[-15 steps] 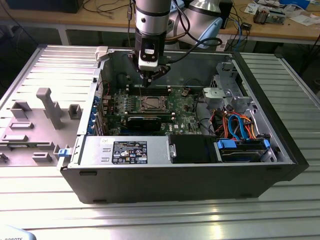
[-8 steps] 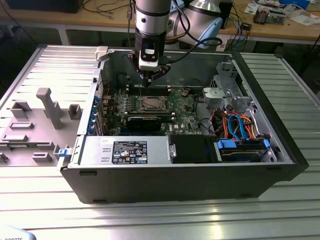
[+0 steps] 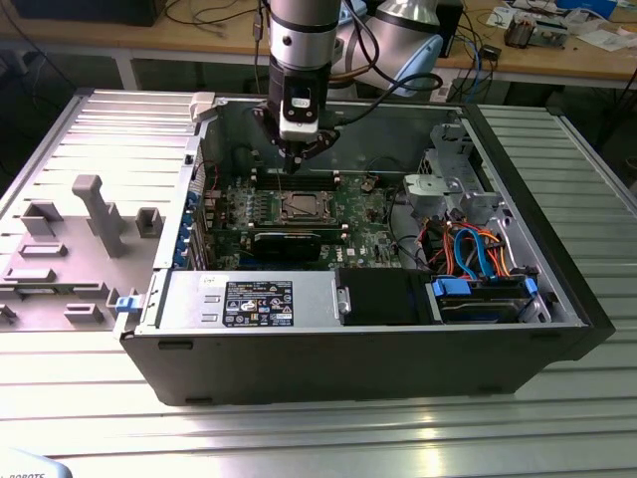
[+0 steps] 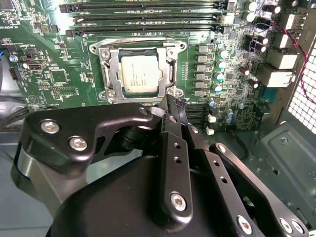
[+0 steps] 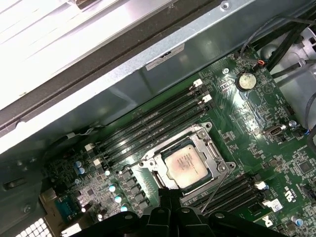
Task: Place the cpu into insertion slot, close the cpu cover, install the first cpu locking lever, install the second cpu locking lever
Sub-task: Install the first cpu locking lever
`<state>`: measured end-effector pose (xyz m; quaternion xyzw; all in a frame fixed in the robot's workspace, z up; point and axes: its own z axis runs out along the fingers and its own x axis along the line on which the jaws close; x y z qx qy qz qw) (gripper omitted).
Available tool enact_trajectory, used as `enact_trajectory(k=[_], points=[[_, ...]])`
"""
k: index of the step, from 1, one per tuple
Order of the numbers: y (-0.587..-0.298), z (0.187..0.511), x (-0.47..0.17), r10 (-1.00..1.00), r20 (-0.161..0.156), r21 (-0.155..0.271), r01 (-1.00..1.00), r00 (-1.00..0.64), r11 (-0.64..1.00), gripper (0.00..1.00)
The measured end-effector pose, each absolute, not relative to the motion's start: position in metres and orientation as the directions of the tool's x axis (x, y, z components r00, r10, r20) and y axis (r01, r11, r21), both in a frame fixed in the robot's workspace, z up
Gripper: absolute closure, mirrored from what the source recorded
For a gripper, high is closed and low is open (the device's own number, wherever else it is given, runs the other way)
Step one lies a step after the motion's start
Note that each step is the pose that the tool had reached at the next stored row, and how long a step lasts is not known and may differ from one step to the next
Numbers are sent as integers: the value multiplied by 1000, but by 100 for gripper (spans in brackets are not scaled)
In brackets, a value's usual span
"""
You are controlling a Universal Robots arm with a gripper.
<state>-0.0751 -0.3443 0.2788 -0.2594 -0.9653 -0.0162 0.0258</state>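
The gripper (image 4: 169,104) is nearest in the second wrist view. Its fingers are drawn together to a narrow tip, and nothing can be seen between them. The tip stands over the near edge of the cpu cover (image 4: 114,69). Whether it touches the frame cannot be told.

Just beyond the tip, the cpu (image 4: 139,74) lies flat in the insertion slot (image 4: 140,52), metal top upward. The cpu cover lies down around it, and the chip shows through the window.

In the first wrist view, a thin locking lever (image 5: 216,190) slants from a corner of the frame, beside the cpu (image 5: 185,168), toward the gripper body.

Past the socket run the long memory slots (image 4: 148,19), parallel to one side of it.

In the exterior view, the open computer case (image 3: 348,368) rests on a ribbed metal table (image 3: 299,438). The gripper (image 3: 291,159) hangs inside the case, above the cpu (image 3: 299,206) and slightly to its far side.
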Motion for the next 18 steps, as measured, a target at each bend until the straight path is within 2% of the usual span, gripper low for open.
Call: enact_trajectory(k=[18], points=[[-344, 279, -75, 491, 58, 18, 492, -869, 870, 89]])
